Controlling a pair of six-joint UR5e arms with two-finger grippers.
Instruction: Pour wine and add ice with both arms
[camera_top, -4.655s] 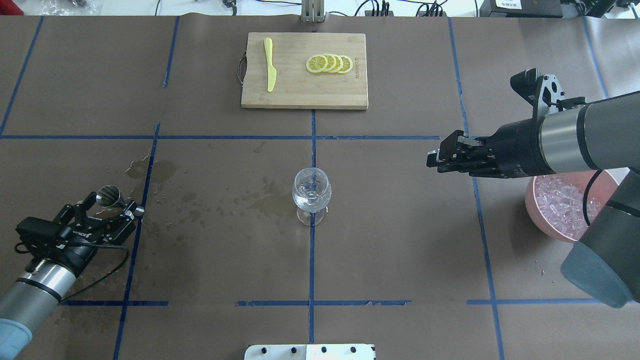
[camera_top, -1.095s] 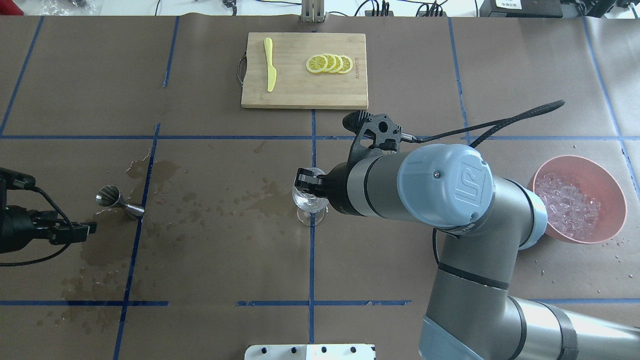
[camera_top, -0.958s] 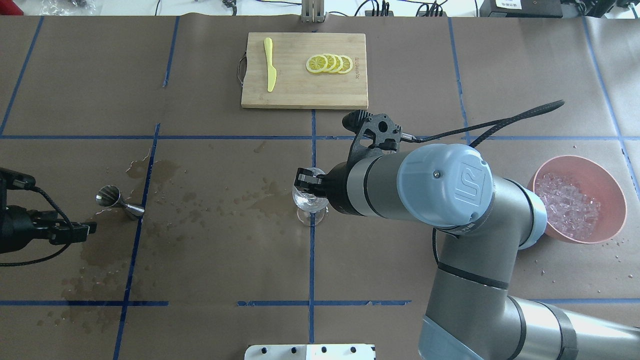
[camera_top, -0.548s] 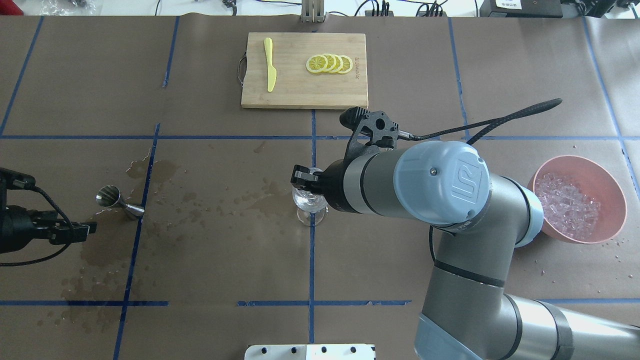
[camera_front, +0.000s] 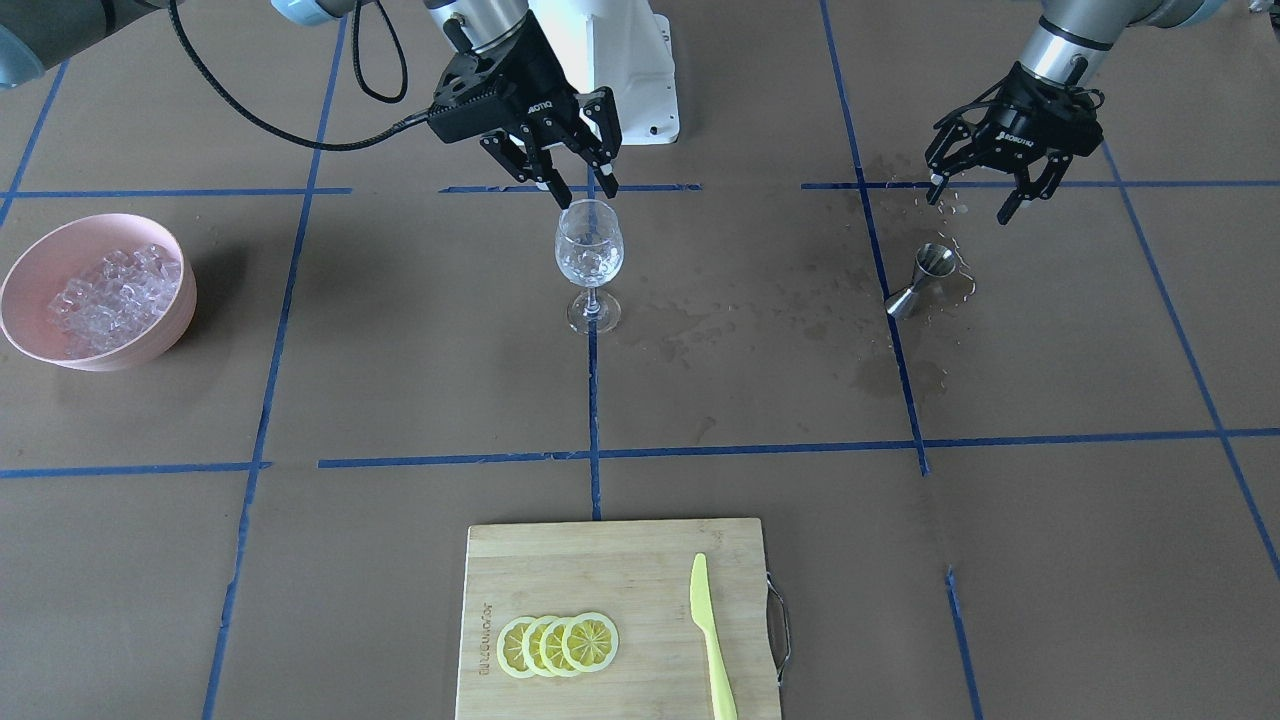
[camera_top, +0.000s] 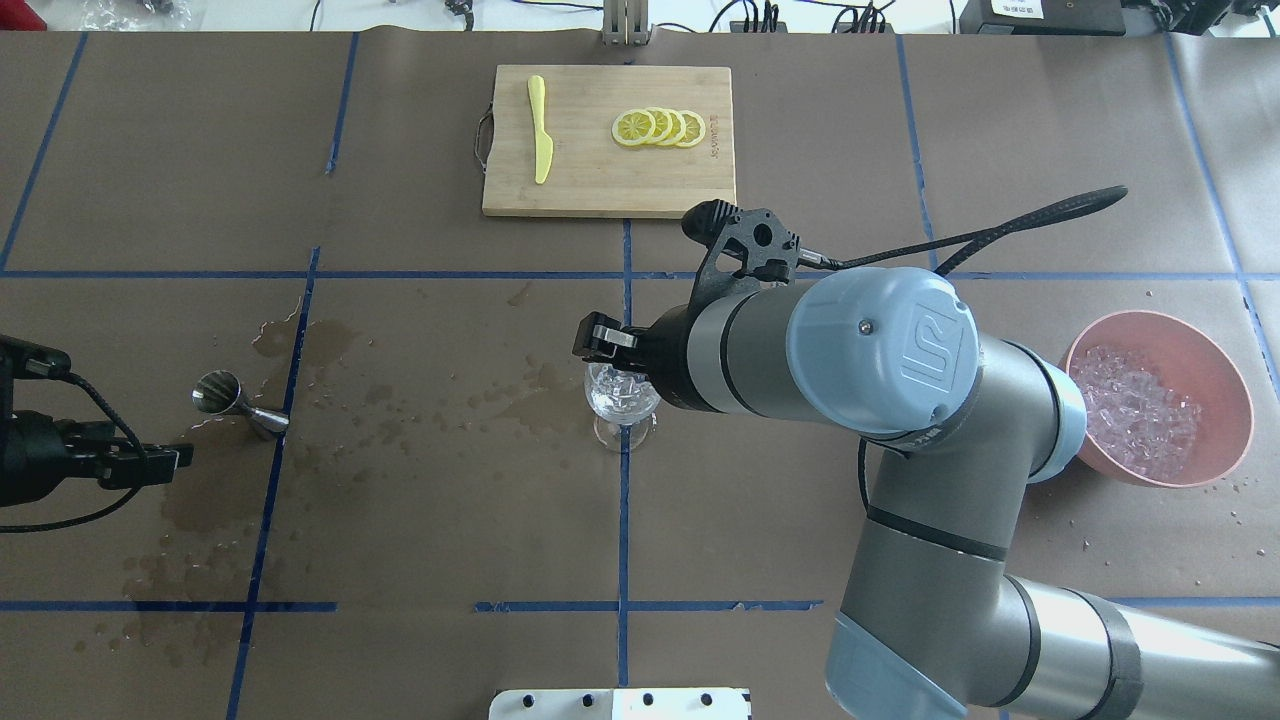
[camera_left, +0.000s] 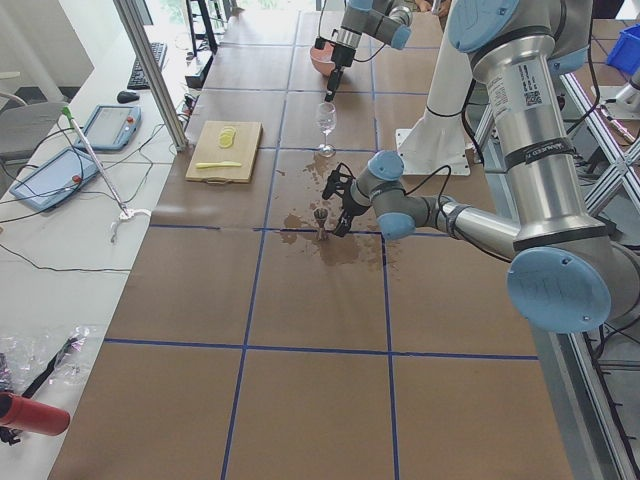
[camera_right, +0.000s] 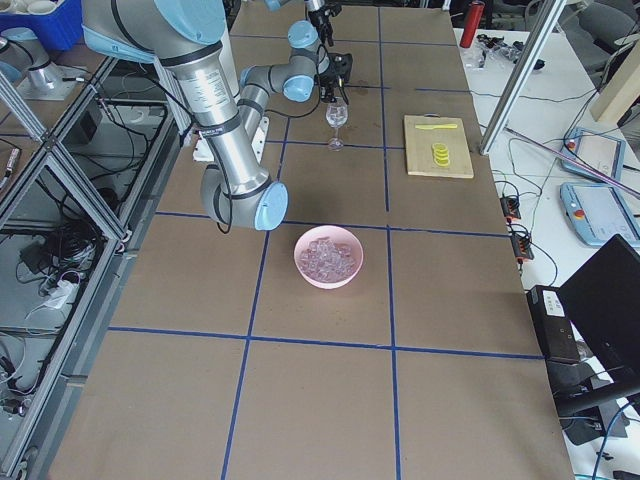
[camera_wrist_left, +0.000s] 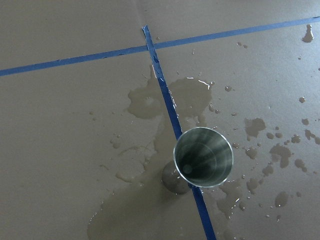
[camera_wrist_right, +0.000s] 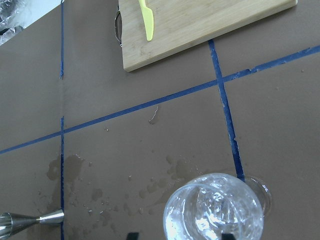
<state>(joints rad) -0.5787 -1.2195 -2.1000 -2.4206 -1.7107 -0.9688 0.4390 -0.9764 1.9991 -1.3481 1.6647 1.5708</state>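
Right claw hangs released directly above the wine glass, which holds ice. By the overhead view, the pink bowl lies at 3 o'clock, nearer this arm. Left claw, released, hovers over the jigger.

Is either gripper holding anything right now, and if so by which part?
Nothing is held. The right gripper hangs open just above the wine glass, and the left gripper hangs open above the jigger.
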